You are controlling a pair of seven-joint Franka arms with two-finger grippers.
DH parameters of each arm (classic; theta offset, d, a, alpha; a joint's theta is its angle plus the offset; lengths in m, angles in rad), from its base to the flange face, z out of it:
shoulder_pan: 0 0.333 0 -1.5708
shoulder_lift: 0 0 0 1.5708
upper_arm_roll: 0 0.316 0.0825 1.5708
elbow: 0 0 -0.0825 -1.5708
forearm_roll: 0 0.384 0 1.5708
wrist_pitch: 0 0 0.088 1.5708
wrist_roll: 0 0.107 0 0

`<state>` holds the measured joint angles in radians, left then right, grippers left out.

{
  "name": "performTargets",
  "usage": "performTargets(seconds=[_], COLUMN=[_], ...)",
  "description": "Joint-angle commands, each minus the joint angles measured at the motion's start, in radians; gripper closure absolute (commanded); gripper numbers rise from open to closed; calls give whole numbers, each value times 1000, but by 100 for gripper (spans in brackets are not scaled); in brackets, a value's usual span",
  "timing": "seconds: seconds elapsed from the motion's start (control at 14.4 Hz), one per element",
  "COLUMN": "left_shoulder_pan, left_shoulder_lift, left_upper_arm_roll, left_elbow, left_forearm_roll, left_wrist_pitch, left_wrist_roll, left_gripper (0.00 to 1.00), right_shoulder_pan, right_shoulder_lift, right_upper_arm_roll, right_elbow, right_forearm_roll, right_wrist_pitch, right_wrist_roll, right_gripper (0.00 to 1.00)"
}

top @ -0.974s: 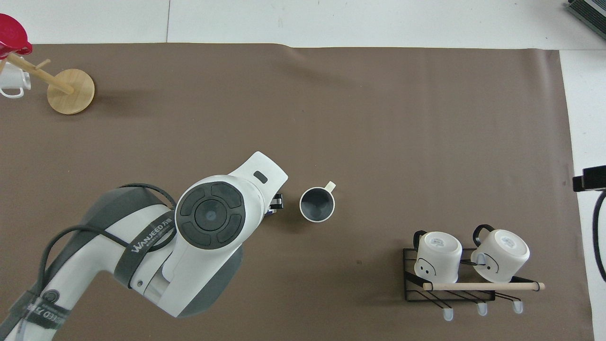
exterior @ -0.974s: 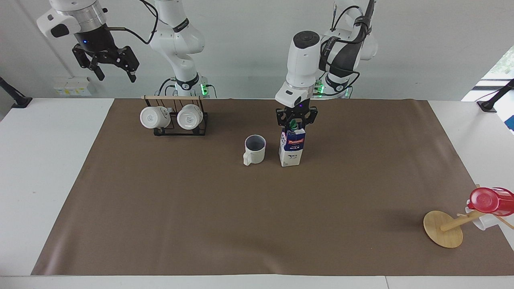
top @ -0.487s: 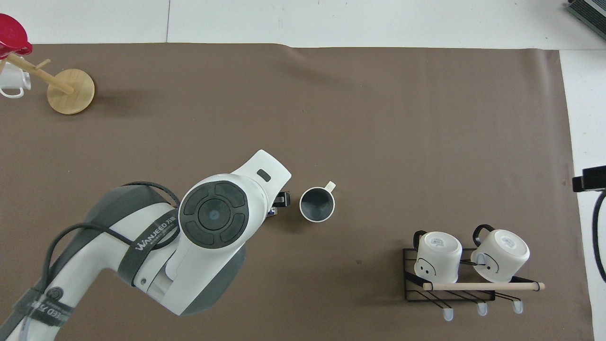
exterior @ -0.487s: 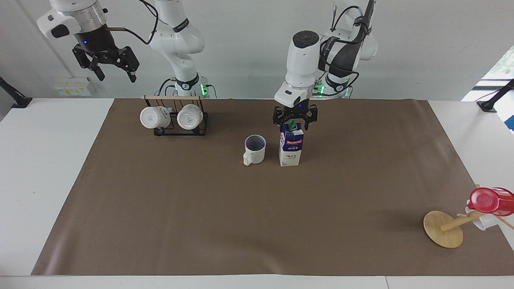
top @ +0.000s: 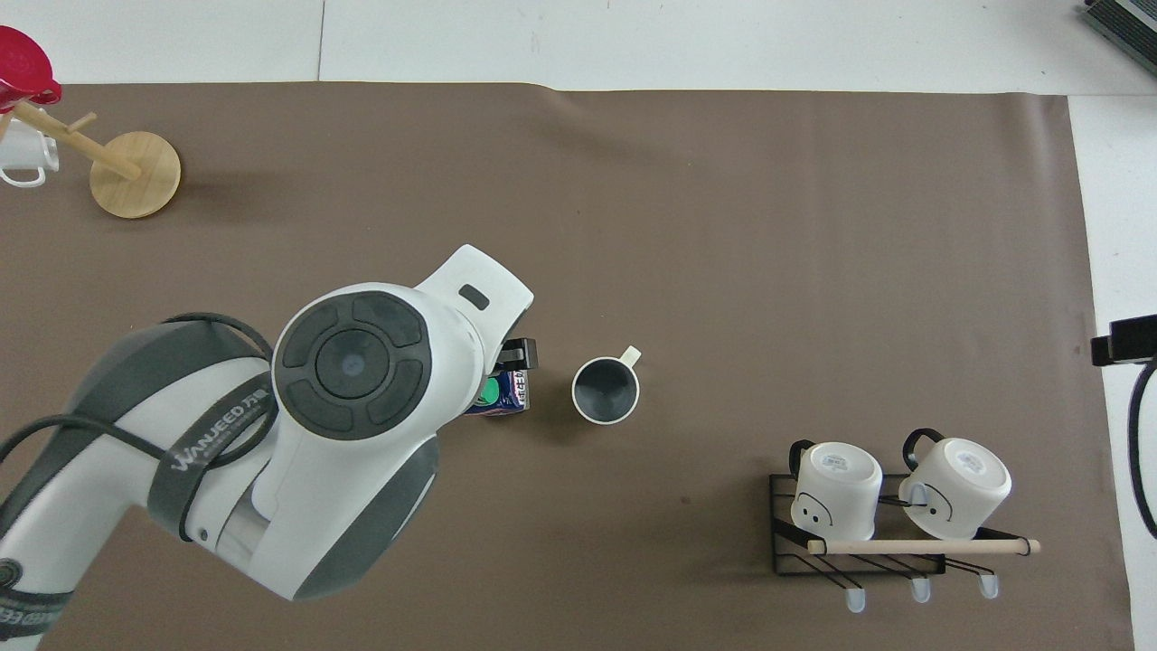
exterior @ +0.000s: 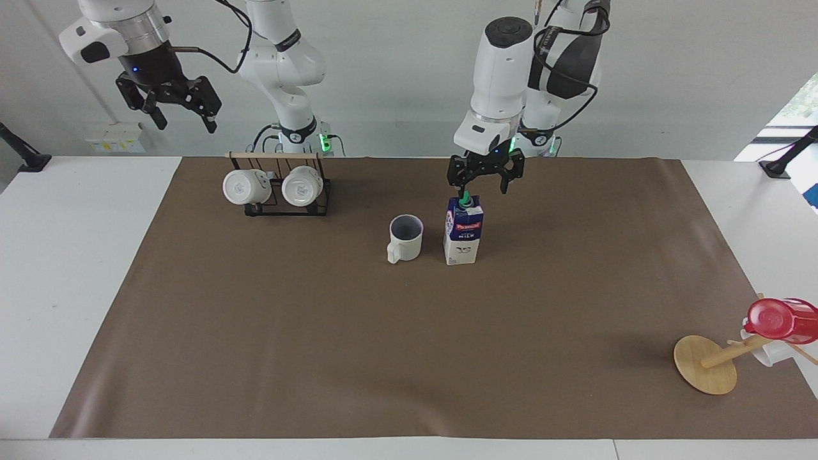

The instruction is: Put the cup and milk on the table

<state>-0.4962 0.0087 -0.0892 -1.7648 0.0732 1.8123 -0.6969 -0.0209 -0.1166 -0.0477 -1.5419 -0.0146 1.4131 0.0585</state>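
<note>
Facing view: the milk stands upright on the brown paper sheet near the middle of the bench, dark blue above and white below, green cap on top. Its red logo is too small to read with certainty; the word beneath looks like "MILK". The cup stands just beside it, toward the right arm's end, apart from the carton, open side up, handle pointing away from the robots.

The left gripper hangs just above the carton's cap, jaws spread and holding nothing. In the overhead view the left arm's sleeve band reads "WANJEED".

The right gripper waits high over its end of the bench, jaws spread, empty. Below it a black wire rack holds two white mugs. A wooden disc with a peg and a red cup sit at the left arm's end.
</note>
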Motion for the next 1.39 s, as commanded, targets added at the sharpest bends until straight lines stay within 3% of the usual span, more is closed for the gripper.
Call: performTargets(seconds=[0.0,0.42,0.63,0.97,1.32], left_shoulder_pan=[63,273,346,453,462], left_shoulder_lift=[-7,-88,-98,-115,-124], left_upper_arm_roll=[-3,2,3,19,22], left_elbow=[106,128,130,111,99], left_forearm_roll=[-16,-26,-41,-85,-104], left_wrist_pitch=[-164,-271,-301,-301,-312], left_wrist_roll=[77,318,361,597,586], left_gripper=[0,0,0,0,0], right_shoulder_pan=[-7,-7,-7,-7,-7], right_shoulder_lift=[-6,-6,-6,-6,-6], right_upper_arm_roll=[3,3,9,9,9], right_elbow=[-10,-9,-7,-7,-7], right_forearm_roll=[2,10,15,15,15], right_wrist_pitch=[7,3,3,3,3], right_wrist_roll=[26,23,21,21,21], right_gripper=[0,0,0,0,0])
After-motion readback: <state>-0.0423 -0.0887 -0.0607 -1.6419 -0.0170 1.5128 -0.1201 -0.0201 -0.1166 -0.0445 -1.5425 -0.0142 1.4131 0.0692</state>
